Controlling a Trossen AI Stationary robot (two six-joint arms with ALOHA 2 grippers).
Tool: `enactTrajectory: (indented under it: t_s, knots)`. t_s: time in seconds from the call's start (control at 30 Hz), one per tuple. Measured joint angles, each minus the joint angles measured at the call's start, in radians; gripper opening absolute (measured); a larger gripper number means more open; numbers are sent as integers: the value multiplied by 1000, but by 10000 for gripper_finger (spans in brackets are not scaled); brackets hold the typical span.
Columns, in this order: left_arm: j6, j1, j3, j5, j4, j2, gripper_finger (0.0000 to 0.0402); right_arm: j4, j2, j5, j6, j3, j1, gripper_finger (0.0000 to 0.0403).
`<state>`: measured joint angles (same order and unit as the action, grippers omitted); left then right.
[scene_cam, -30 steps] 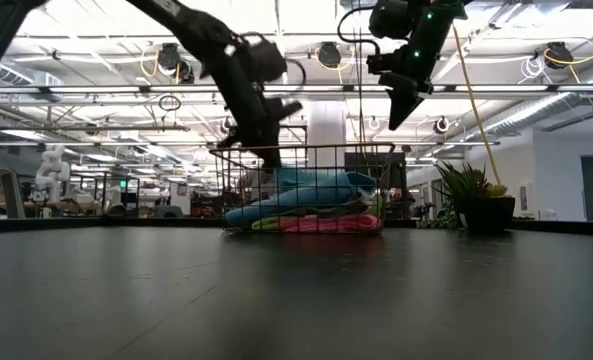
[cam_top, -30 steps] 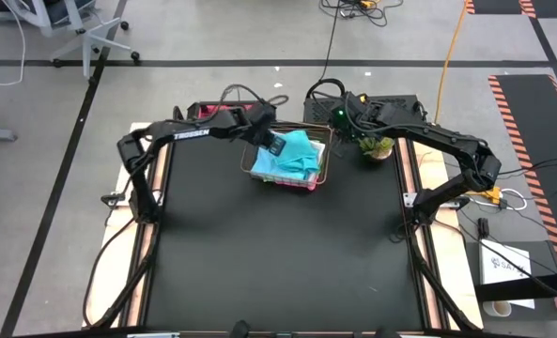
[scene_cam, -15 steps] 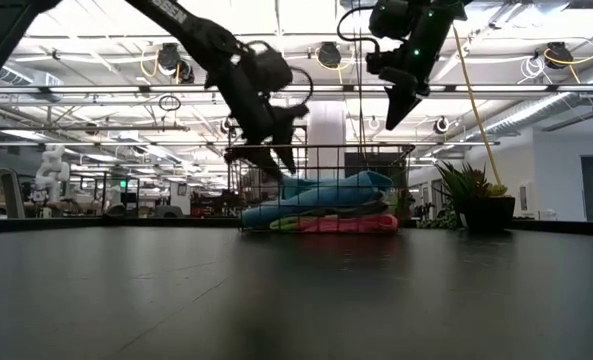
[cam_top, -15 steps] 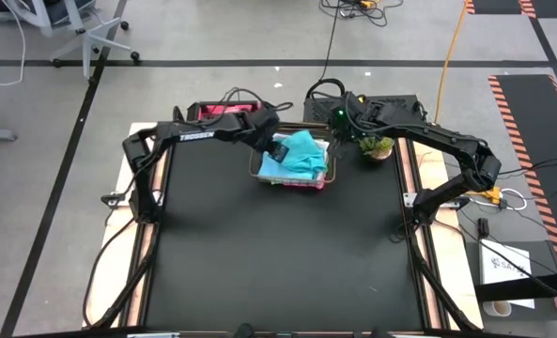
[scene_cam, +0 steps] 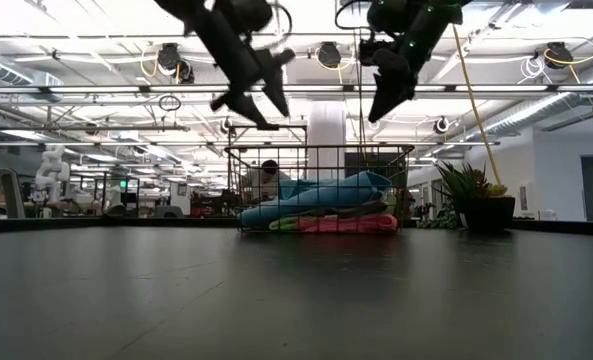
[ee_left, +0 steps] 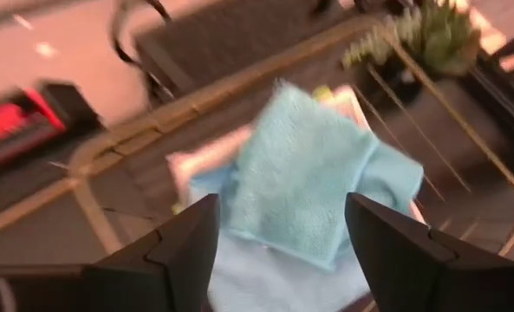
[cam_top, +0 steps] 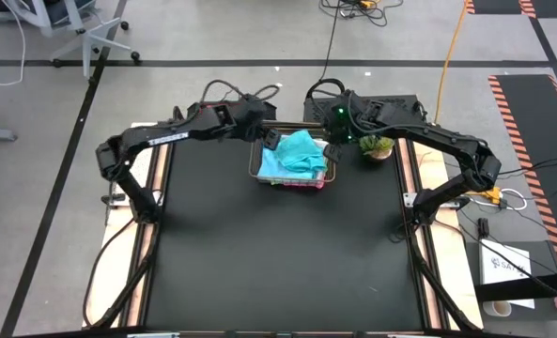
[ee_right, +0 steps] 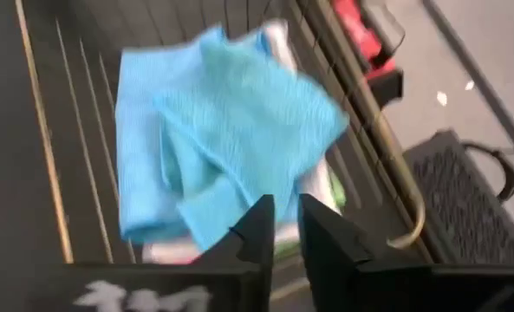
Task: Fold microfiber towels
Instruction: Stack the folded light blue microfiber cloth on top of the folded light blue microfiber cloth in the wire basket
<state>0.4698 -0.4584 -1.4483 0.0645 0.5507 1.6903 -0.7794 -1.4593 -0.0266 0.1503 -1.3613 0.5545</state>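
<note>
A copper wire basket [cam_top: 327, 175] stands at the table's far middle. In it lies a pile of microfiber towels: a crumpled turquoise one [cam_top: 293, 154] on top, with lime green and pink [scene_cam: 336, 224] layers under it. My left gripper [ee_left: 278, 243] hangs open above the basket's left far side, its fingers wide apart over the turquoise towel [ee_left: 300, 173] and clear of it. My right gripper [ee_right: 284, 217] hangs above the basket's right side, pointing down at the pile, with only a narrow gap between its fingers and nothing in it.
A small potted plant [cam_top: 377, 145] stands just right of the basket. A black box [cam_top: 391, 105] and a red device [cam_top: 212, 111] lie beyond the far edge. Bare black tabletop [cam_top: 278, 253] stretches from the basket to the near edge.
My left gripper, shut low at the basket's left side a second ago, has opened wide and risen above the rim. While it was still low, the basket slid a little toward the table's right and squared up. My right gripper has turned slightly in place.
</note>
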Motion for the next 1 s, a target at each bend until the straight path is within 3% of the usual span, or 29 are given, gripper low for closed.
enactTrajectory:
  t_s: [0.13, 0.43, 0.67, 0.87, 1.0]
  knots:
    - [3, 19, 0, 125, 54, -83, 251, 82, -3, -7, -6, 0, 0, 84]
    - [98, 64, -2, 284, 315, -198, 246, 113, -115, -81, -81, -1, -1, 172]
    - [141, 73, -1, 297, 474, -209, 246, 51, -264, -78, -86, -97, 2, 175]
    - [110, 70, -1, 297, 470, -208, 246, -125, -411, -21, -60, -317, 5, 174]
    - [88, 65, -1, 297, 470, -208, 246, -204, -470, 4, -69, -374, 12, 174]
